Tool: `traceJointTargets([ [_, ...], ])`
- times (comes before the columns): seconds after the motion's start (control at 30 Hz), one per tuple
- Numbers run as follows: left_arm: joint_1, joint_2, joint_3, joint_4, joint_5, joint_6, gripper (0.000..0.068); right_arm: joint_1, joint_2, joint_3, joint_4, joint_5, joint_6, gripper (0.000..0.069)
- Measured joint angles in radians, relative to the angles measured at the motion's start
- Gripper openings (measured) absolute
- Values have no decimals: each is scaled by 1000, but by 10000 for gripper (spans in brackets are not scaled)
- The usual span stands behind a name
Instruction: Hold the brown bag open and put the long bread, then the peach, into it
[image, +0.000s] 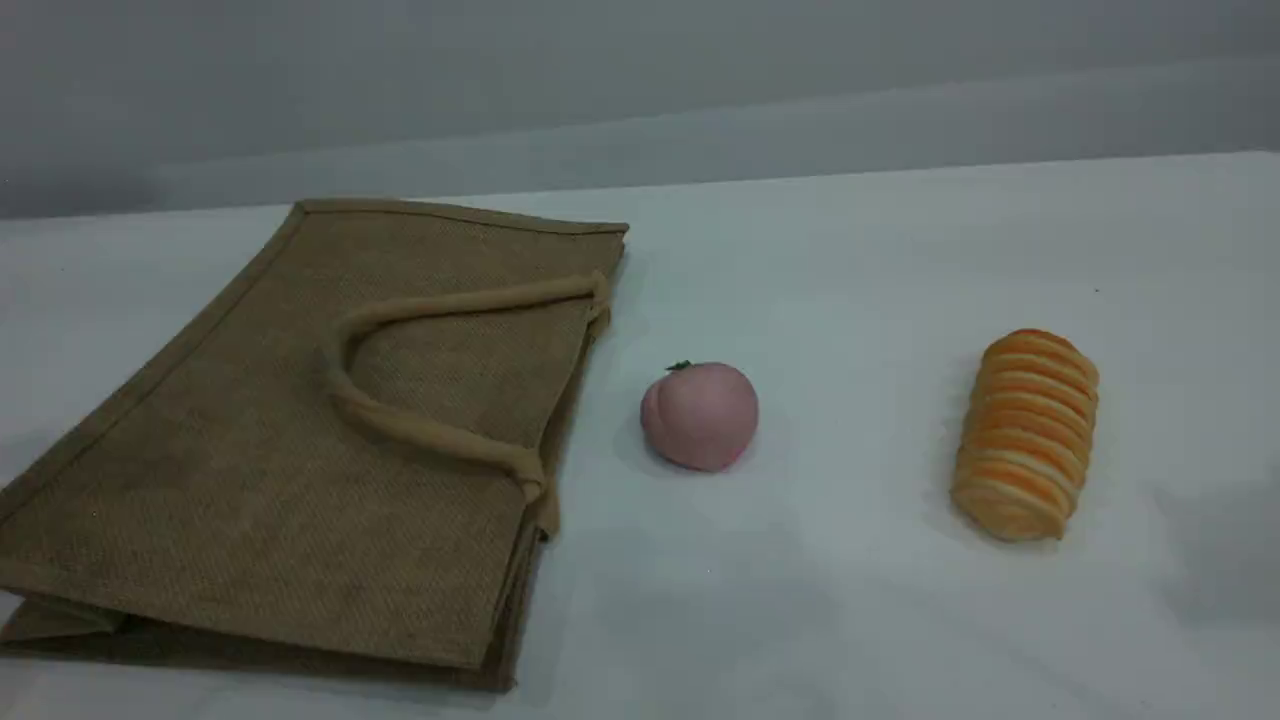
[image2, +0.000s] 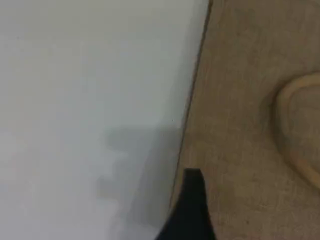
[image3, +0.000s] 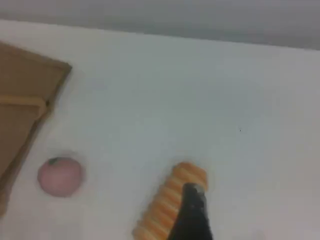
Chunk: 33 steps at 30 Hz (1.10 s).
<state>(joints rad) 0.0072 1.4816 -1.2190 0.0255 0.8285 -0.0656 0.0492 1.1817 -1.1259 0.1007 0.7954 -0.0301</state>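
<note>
Jute-woven, the flat tan-brown tote bag (image: 300, 430) lay shut near the desk's left edge, so the empty, wide-open left gripper (image2: 187, 210) hovering over its edge would best pinch the upper beige loop handle (image: 420, 430) and lift, while the right gripper (image3: 192, 215), likewise open and empty, hung above the golden ridged long bread (image: 1025, 435).

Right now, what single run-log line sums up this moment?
tan woven jute bag: flat, closed | pink round peach: on table | striped golden long bread: on table | left gripper, right gripper: empty

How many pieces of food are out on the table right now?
2: the peach sits just right of the flat brown bag, and the long bread lies farther right. The closed bag could hide more.
</note>
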Motion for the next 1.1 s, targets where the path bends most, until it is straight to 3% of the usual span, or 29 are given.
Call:
traceJointTargets([
  [0.17, -18, 108, -26, -2, -6, 0, 566, 0, 41, 1, -3, -14, 0, 523],
  [0.53, -111, 315, -110, -1, -37, -27, 566, 0, 75, 1, -28, -16, 0, 524],
  [1.1, -178, 580, -288, -5, -33, -36, 566, 0, 117, 1, -37, -38, 0, 523],
])
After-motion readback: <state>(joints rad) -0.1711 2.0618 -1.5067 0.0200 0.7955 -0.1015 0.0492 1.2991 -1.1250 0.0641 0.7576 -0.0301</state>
